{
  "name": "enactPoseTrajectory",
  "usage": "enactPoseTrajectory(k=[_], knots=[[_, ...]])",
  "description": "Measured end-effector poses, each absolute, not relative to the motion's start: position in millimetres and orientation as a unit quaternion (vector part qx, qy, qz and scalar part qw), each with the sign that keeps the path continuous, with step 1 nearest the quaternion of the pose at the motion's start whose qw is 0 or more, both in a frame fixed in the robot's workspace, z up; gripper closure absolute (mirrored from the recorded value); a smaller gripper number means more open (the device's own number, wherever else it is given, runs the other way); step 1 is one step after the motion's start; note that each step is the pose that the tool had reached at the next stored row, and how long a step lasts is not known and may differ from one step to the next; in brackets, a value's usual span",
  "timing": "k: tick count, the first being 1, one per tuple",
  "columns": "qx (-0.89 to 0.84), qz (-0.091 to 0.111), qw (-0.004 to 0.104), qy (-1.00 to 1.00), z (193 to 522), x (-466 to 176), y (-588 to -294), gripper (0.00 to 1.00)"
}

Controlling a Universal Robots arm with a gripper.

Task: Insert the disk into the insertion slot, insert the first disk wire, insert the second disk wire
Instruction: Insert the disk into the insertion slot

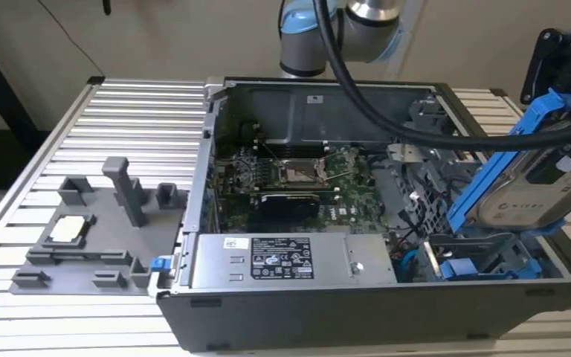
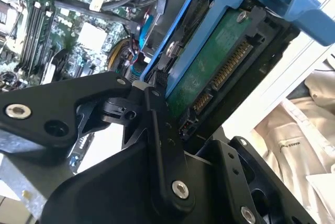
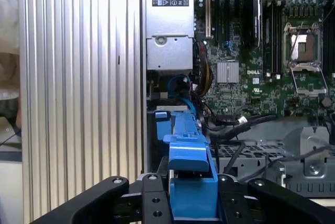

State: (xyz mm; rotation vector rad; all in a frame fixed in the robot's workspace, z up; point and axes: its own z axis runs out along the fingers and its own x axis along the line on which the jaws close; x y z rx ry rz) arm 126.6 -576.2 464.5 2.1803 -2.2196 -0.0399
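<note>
One gripper (image 3: 192, 192) clamps the disk (image 1: 528, 182), held tilted. The slot (image 1: 484, 256) lies just below, inside the computer case (image 1: 365, 316).

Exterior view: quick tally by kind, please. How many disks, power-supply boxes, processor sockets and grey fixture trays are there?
disk: 1
power-supply box: 1
processor socket: 1
grey fixture tray: 1
Total: 4

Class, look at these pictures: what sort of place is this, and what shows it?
Probably a robotics lab bench for computer assembly: an open desktop computer case sits on a ribbed metal table, and the robot arm holds the disk over it.
</note>
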Motion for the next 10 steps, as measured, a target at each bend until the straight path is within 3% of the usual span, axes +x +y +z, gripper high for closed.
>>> enactPoseTrajectory(k=[10], knots=[[0.701,-0.013,0.015,-0.713,447,128,-578,0.67]])
